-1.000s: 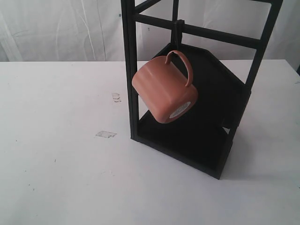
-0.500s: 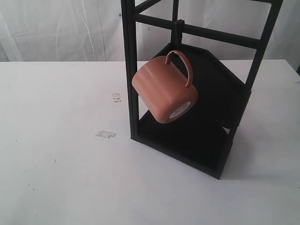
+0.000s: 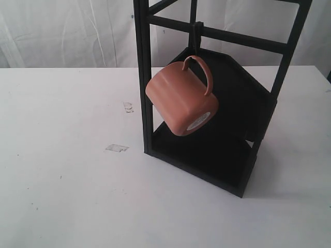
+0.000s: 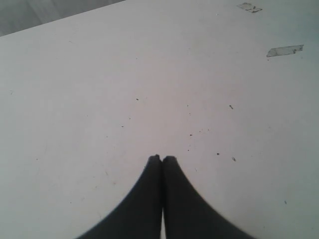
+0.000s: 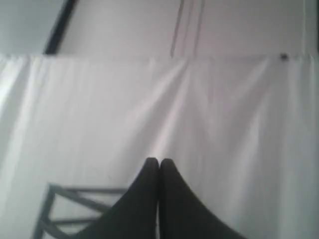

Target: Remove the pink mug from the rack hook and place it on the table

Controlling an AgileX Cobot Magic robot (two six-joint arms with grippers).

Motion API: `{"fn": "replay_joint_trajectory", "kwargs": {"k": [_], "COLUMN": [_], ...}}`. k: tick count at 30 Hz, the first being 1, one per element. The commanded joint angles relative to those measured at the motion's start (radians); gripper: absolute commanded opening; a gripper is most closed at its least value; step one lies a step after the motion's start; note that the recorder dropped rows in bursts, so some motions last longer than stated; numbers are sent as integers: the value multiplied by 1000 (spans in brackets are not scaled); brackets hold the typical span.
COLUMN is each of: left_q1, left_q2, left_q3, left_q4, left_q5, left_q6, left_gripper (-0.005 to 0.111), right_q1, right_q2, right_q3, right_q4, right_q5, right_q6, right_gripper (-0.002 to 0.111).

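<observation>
The pink mug (image 3: 181, 98) hangs tilted by its thin handle from the rack hook (image 3: 194, 40), a short black peg under the crossbar of the tall black rack (image 3: 143, 82); its labelled base faces down and toward the camera. Neither gripper shows in the exterior view. In the left wrist view my left gripper (image 4: 162, 158) is shut with nothing in it, above the bare white table (image 4: 149, 89). In the right wrist view my right gripper (image 5: 159, 161) is shut and empty, pointing at a white curtain, with a corner of the black rack (image 5: 55, 209) beside it.
A piece of clear tape (image 3: 117, 148) and a small scuff (image 3: 128, 106) lie on the table (image 3: 67, 170) left of the rack. The rack's lower shelf (image 3: 207, 155) sits under the mug. A white curtain (image 3: 67, 31) hangs behind the table.
</observation>
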State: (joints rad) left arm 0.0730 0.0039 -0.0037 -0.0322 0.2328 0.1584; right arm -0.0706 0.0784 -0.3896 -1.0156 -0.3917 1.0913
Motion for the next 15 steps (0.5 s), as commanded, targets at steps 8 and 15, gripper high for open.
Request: {"fn": "replay_joint_trajectory", "kwargs": {"k": [8,15], "left_q1": [-6,-6], "left_q2": [-4,-4], "left_q3": [4,4], "left_q4": [-7,-7], "left_q5": [0,0], "left_q6": [-2,-2], "left_gripper": [0,0], "right_q1": [0,0], "right_q2": [466,642], "right_q3": [-6,-10], "right_q4": [-729,-729], "right_q5": [5,94], "right_q6": [745,742], "right_gripper": [0,0]}}
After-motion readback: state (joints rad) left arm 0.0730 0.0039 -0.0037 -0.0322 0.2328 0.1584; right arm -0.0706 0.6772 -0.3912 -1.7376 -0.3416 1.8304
